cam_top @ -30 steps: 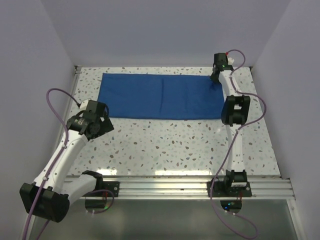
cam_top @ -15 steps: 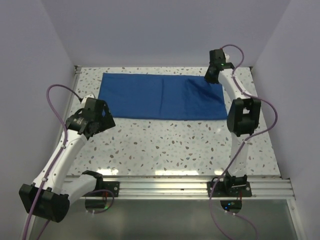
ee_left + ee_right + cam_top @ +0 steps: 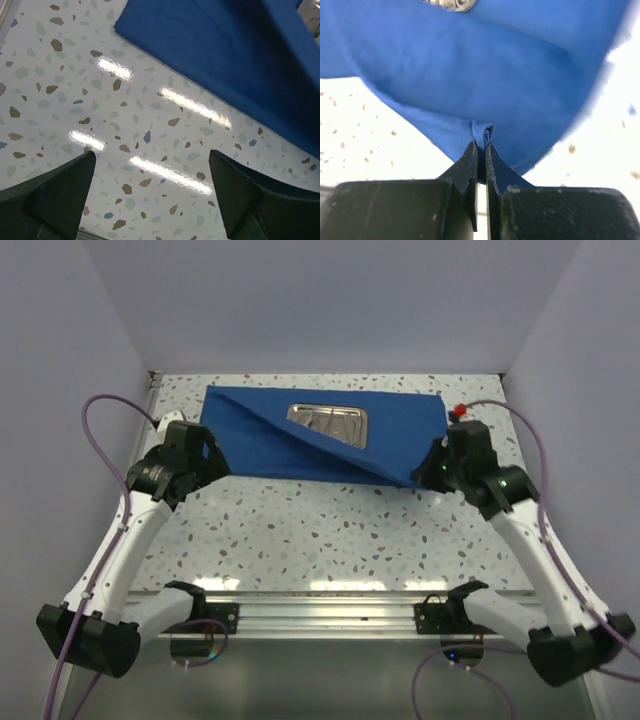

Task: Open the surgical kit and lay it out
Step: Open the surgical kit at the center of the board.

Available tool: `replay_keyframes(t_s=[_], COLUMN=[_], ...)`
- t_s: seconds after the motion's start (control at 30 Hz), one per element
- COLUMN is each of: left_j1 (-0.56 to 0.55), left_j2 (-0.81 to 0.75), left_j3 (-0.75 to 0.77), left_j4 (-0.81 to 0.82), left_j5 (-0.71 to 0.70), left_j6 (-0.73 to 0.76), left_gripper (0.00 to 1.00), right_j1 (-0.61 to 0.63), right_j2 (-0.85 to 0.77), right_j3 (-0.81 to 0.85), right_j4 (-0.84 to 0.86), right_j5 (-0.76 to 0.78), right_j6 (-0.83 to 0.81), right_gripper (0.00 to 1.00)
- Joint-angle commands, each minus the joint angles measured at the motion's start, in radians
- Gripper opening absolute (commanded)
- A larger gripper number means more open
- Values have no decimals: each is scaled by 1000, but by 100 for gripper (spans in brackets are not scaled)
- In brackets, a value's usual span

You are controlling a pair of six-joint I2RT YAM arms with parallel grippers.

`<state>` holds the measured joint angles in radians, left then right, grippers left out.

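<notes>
Speckled table [image 3: 300, 530] | right gripper [image 3: 481, 146] pinching blue wrap [image 3: 250, 435] corner | left gripper [image 3: 151, 155] spread wide, empty | tray [image 3: 328, 421] on wrap

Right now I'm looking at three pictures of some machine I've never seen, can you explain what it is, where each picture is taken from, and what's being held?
This is a robot: a left arm and a right arm bolted to a speckled table. The wide picture comes from a fixed camera above and behind them; the other two come from a camera on each wrist. On the table lies a blue cloth, partly folded open, with a shiny steel tray showing inside. The right gripper is shut on a corner of the cloth. The left gripper is open, holds nothing, and hovers over bare table beside the cloth.
</notes>
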<state>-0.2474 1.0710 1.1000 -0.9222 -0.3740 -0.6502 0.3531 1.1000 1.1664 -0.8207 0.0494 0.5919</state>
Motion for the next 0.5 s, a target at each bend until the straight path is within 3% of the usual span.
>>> replay_keyframes(t_s=[0.0,0.17,0.2,0.23,0.27,0.3,0.47], left_j1=[0,-3,-3,-1,-1,-1,-3], left_j2=[1,-43,-42,-45,-37,-36,-52], left_j3=[81,98,97,97,101,103,83], left_j4=[2,-35,-40,-44,-61,-69,-83], left_j5=[-63,-103,-105,-103,-105,-105,-97], left_j6=[-90,-160,-175,-180,-184,-198,-224], left_gripper=[100,100,100,100,100,100,100], right_j1=[-9,-9,-9,-11,-11,-11,-11], right_j2=[-313,-538,-557,-554,-548,-525,-486], right_j3=[-91,-114,-123,-129,-145,-148,-100], right_j4=[-262,-569,-621,-650,-670,-685,-744], right_j5=[18,132,119,122,118,118,181], right_j6=[118,148,143,144,143,128,105], right_gripper=[0,0,7,36,57,68,89])
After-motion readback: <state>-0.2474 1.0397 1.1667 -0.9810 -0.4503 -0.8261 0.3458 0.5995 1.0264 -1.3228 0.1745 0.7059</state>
